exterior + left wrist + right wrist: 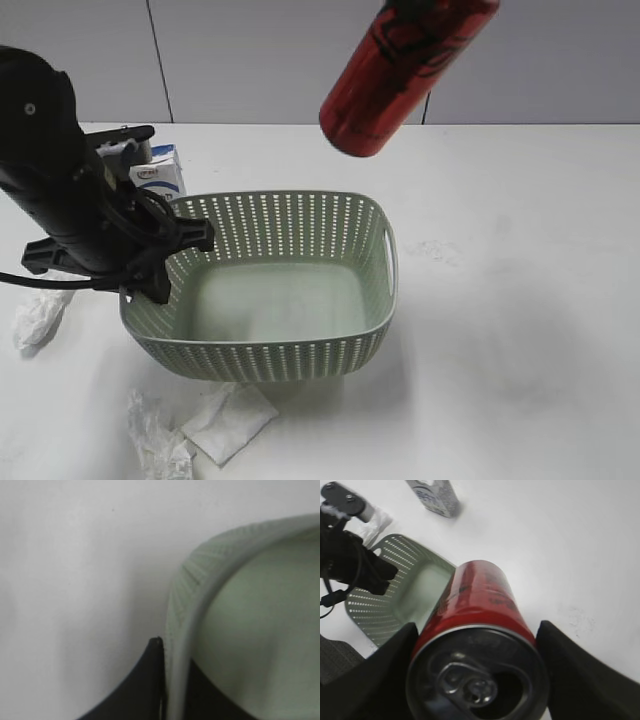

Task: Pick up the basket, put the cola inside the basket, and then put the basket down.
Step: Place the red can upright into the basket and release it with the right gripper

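Note:
The sage-green basket (300, 290) sits at mid table, empty inside. My left gripper (160, 250) is shut on the basket's left rim; the left wrist view shows the rim (190, 615) pinched between the black fingers (172, 680). My right gripper (475, 645) is shut on the red cola can (480, 610), silver top toward the camera. In the exterior view the cola (400, 70) hangs tilted high above the basket's far right side; the right gripper itself is out of that view. The basket also shows in the right wrist view (385, 605).
A white-and-blue milk carton (160, 172) stands behind the basket's left end; it also shows in the right wrist view (434, 496). Crumpled white tissues lie at the left (40, 318) and in front of the basket (225, 420).

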You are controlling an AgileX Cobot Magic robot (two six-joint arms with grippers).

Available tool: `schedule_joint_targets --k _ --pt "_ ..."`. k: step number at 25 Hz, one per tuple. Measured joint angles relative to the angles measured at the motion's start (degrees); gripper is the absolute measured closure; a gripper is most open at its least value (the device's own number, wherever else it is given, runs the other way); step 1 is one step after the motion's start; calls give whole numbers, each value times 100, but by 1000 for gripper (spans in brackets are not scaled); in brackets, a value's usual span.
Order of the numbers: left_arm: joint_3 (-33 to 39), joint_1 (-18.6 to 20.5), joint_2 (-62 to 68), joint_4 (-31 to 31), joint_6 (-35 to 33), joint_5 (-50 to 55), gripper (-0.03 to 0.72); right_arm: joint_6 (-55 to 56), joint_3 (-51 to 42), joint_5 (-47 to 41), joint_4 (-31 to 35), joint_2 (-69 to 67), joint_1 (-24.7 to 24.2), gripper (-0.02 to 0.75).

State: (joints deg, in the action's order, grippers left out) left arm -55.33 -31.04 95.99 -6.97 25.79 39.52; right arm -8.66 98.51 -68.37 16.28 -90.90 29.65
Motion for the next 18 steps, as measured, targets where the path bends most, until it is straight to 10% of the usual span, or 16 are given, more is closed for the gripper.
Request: schedule_joint_targets --k 18 --pt "0 0 0 17 0 -23 690 -185 -5 -48 -1219 -2111 1606 221"
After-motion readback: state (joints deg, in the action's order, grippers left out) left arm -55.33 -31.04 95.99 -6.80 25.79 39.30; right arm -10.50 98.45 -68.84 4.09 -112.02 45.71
